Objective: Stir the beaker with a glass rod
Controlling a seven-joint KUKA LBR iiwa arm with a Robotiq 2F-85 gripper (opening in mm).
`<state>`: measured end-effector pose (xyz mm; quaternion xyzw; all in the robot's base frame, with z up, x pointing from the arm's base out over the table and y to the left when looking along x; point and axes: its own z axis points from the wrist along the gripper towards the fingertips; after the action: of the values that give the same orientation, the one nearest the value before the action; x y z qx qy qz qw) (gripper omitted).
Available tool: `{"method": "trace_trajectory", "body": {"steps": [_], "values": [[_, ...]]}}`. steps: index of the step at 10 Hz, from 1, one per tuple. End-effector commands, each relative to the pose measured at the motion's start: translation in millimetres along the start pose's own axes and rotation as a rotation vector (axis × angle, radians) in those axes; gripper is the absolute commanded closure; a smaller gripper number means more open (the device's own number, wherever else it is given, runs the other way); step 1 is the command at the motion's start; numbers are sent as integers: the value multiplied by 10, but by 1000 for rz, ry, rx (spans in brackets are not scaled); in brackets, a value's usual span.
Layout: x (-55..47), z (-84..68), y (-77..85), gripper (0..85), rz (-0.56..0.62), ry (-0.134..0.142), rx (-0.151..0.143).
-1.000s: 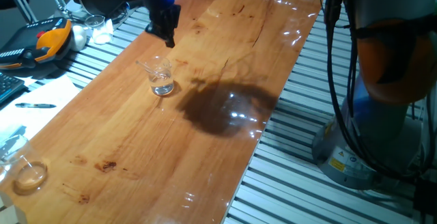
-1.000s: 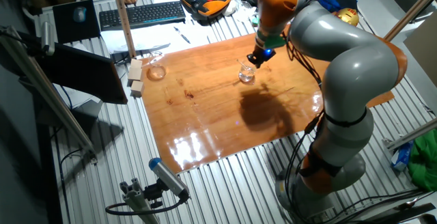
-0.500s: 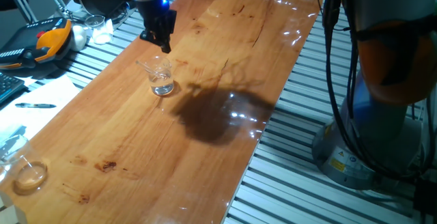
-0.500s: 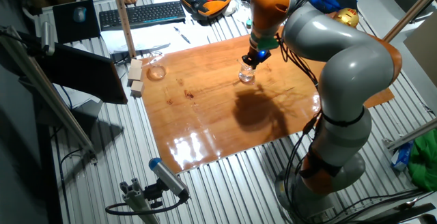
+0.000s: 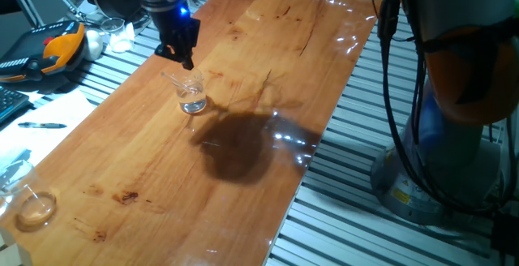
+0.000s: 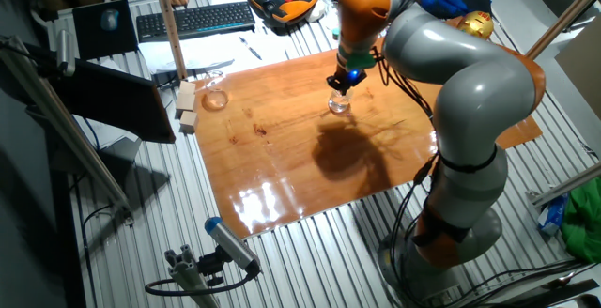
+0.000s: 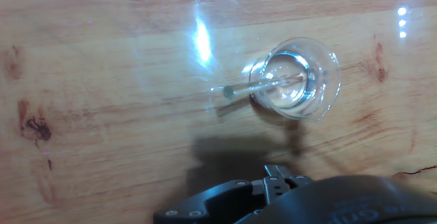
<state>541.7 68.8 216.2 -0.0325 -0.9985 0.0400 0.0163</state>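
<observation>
Hand view: beaker [image 7: 295, 78] stands upright on the wooden table [image 7: 102, 115], ahead of the jaws and off to the right, apart from them. Glass rod [image 7: 263, 85] leans inside it, upper end poking out over the left rim. Fixed views: gripper [image 5: 180, 49] hangs just above and beside the beaker [image 5: 191, 92]. Cannot tell whether the jaws are parted or closed; nothing seen between them.

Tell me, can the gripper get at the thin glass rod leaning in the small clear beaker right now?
Probably yes. The thin glass rod leans out over the rim of the small clear beaker, its top end free. The gripper hovers just above, and nothing stands between them on the bare wooden table.
</observation>
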Motion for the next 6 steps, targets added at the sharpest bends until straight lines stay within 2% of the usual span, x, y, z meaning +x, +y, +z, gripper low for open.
{"method": "trace_trajectory", "body": {"steps": [1, 2, 4, 6], "values": [[-2, -6, 21, 850, 0, 4, -5], [9, -14, 55, 850, 10, 5, -17], [-15, 2, 108, 850, 15, 11, -15], [-10, 7, 136, 850, 29, -1, -13]]}}
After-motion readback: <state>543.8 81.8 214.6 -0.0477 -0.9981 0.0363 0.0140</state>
